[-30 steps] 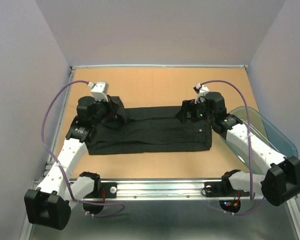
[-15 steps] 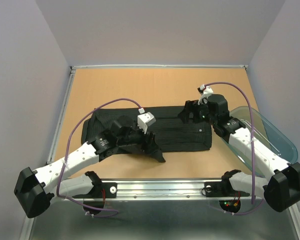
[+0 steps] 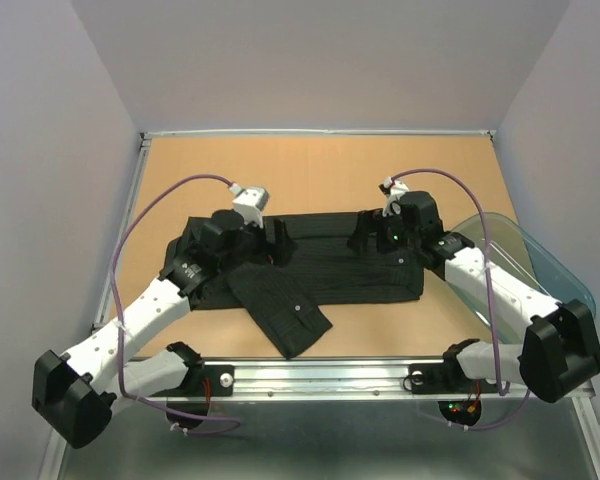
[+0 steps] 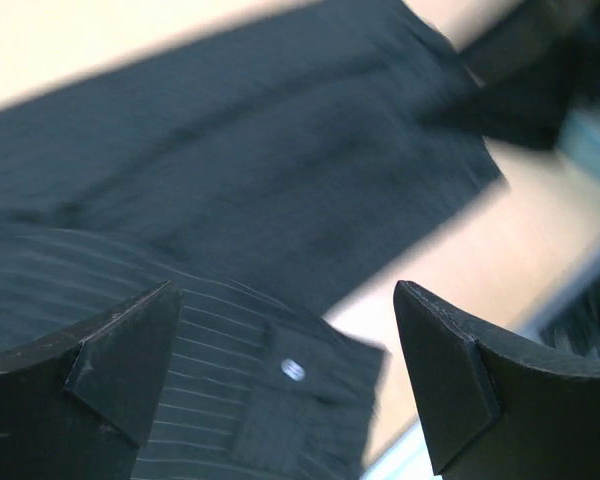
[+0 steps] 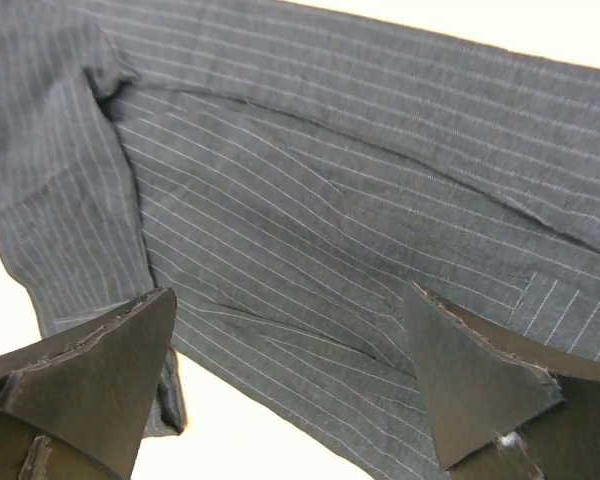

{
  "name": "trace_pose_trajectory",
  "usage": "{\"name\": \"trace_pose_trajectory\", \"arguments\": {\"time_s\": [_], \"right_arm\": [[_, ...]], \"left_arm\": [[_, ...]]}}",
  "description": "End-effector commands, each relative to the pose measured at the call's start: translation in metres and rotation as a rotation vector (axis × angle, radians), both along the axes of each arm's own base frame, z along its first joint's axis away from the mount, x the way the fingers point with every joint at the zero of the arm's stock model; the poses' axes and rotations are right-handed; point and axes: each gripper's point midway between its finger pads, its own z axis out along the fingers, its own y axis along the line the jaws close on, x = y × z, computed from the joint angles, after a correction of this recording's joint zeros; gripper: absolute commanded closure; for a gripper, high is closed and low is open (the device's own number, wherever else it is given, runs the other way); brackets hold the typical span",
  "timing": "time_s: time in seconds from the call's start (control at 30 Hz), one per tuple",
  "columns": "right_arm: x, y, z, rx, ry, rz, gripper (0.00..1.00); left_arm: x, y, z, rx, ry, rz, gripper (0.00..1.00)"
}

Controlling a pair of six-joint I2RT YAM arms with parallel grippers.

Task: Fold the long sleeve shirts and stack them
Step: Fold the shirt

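One long sleeve shirt (image 3: 350,275), black with pale pinstripes, lies spread sideways across the middle of the table. One of its sleeves (image 3: 280,310) runs diagonally toward the front edge and ends in a cuff with a white button (image 4: 292,370). My left gripper (image 3: 280,243) hovers open over the shirt's left half. In the left wrist view the left gripper (image 4: 284,288) has nothing between its fingers and the cuff lies below. My right gripper (image 3: 365,232) is open above the shirt's right part. In the right wrist view the right gripper (image 5: 291,290) holds nothing and looks down on the striped cloth (image 5: 330,200).
A clear bluish plastic bin (image 3: 545,270) stands at the right edge beside the right arm. The wooden tabletop (image 3: 310,170) is walled on three sides. A metal rail (image 3: 320,375) with both arm bases runs along the front.
My left gripper swung a sleeve from the shirt's far left toward the front, let it go lying diagonally, opened, and moved back over the shirt. The right gripper barely moved.
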Motion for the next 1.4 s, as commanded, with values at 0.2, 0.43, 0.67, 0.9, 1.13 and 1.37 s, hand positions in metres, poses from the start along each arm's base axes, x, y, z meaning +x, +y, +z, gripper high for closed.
{"name": "trace_pose_trajectory", "arguments": {"time_s": [0.2, 0.43, 0.67, 0.9, 1.13, 1.37], "right_arm": [[-0.042, 0.053, -0.028, -0.124, -0.012, 0.313, 0.00], [-0.092, 0.109, -0.036, -0.214, -0.003, 0.623, 0.00], [-0.121, 0.162, -0.040, -0.376, -0.099, 0.894, 0.08], [-0.144, 0.192, -0.071, -0.571, -0.083, 1.122, 0.25], [-0.151, 0.205, -0.091, -0.672, -0.114, 1.206, 0.55], [-0.146, 0.216, -0.092, -0.704, -0.166, 1.230, 0.36]], "left_arm": [[0.116, 0.129, -0.050, 0.059, 0.198, 0.611, 0.01], [0.137, 0.153, -0.105, 0.114, 0.341, 0.681, 0.02], [0.140, 0.174, -0.141, 0.221, 0.467, 0.718, 0.01], [0.133, 0.186, -0.150, 0.278, 0.468, 0.736, 0.01], [0.132, 0.186, -0.153, 0.288, 0.468, 0.731, 0.01], [0.132, 0.184, -0.157, 0.284, 0.485, 0.719, 0.01]]}}
